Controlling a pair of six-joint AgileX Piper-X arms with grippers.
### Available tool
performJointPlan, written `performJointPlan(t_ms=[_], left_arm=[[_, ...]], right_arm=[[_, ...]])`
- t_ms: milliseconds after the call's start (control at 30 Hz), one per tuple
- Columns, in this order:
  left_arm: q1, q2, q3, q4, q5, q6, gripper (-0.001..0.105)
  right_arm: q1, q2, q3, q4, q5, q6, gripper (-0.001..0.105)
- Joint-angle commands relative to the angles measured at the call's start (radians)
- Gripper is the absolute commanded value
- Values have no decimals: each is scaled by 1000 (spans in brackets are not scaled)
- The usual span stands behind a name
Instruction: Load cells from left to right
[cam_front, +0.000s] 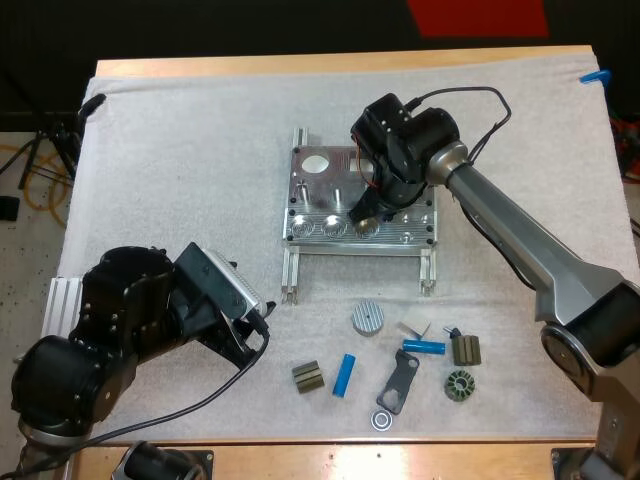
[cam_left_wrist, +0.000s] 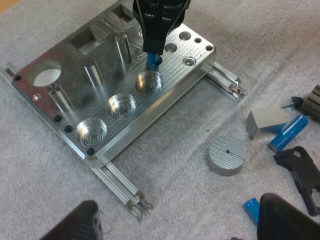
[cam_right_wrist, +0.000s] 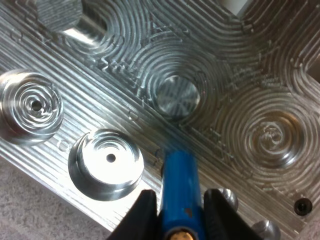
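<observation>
Over the metal fixture's front row: right gripper pinches a blue cell between its two fingers, one pressing on each side.
Held cell: roughly upright, lower end just above the fixture, at a small hole just right of the three round pockets.
Pockets: all three bare metal inside, nothing seated in them.
Left gripper: fingers spread wide, clear of everything, over the mat near the loose parts and well apart from the fixture.
Spare cells: one blue cell lies on the mat in front of the fixture; another lies farther right beside a pale block.
Other parts: grey ribbed disc, flat black bracket, several small dark pieces around them.
Fixture: sits on rails near the mat's middle.
</observation>
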Motion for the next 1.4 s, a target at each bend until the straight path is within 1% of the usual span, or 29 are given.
performJointPlan(t_ms=[0,333,633,1233,1300,1367], left_arm=[[-3,-6,-2,-2,-7,-17,64],[-3,-6,-2,-2,-7,-17,64],[-3,-6,-2,-2,-7,-17,64],[-3,-6,-2,-2,-7,-17,64],[-3,-6,-2,-2,-7,-17,64],[-3,-6,-2,-2,-7,-17,64]], right_arm=[[-5,-5,-8,9,0,-12,0],[-5,-8,-8,9,0,-12,0],[-5,-8,-8,46,0,-12,0],[-5,12,-8,-1,0,-5,0],[-5,17,-8,-5,19,9,0],[-5,29,-8,-8,65,30,0]])
